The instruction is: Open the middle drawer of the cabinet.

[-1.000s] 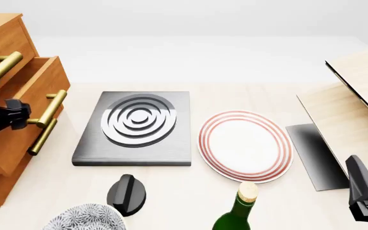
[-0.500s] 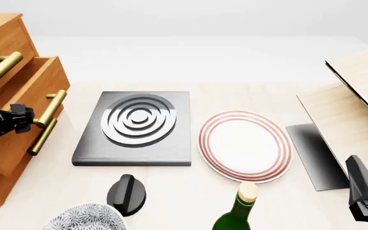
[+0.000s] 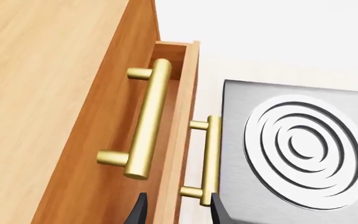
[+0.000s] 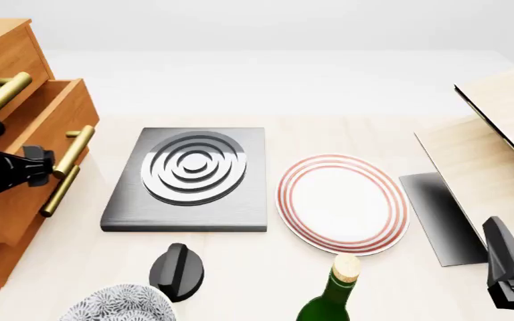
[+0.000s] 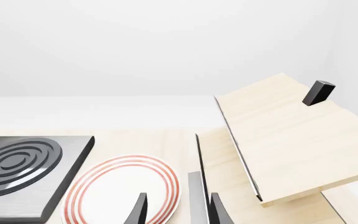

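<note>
The middle drawer (image 4: 47, 127) of the cabinet (image 4: 3, 50) stands pulled partway out, so the opening looks largely done, though how far it can slide is unclear. It is an orange-brown wooden box with a gold bar handle (image 4: 71, 152). The left gripper (image 4: 43, 166) sits right at that handle, fingers slightly parted; whether they grip it is unclear. The right gripper (image 5: 175, 210) hangs open and empty, well apart, over the desk (image 4: 266, 267).
</note>
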You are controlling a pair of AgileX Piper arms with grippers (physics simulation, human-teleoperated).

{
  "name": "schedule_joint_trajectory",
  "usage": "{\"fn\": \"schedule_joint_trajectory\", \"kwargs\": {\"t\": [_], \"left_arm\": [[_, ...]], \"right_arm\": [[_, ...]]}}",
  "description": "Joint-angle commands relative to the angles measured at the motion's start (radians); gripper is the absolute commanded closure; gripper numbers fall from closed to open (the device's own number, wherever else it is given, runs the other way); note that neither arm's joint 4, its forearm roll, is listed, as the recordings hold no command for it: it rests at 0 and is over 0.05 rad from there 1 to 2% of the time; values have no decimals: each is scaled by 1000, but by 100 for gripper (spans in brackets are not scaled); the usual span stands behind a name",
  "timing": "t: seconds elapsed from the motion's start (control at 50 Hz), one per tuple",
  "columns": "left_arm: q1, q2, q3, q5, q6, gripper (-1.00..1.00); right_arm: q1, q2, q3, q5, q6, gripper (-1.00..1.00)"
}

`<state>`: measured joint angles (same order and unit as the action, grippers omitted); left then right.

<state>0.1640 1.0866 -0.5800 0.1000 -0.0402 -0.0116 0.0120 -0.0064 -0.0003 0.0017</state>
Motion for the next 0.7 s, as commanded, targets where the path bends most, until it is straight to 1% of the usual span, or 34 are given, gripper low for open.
{"fn": "schedule_joint_trajectory", "kwargs": {"t": [0.02,0.7], "left_arm": [[-37,55,43,-7,-17,-100],[-113,85,52,-14,-24,-100]], "right_arm": [[4,0,1,-2,-1,-100],[3,0,1,-2,-1,-100]]}}
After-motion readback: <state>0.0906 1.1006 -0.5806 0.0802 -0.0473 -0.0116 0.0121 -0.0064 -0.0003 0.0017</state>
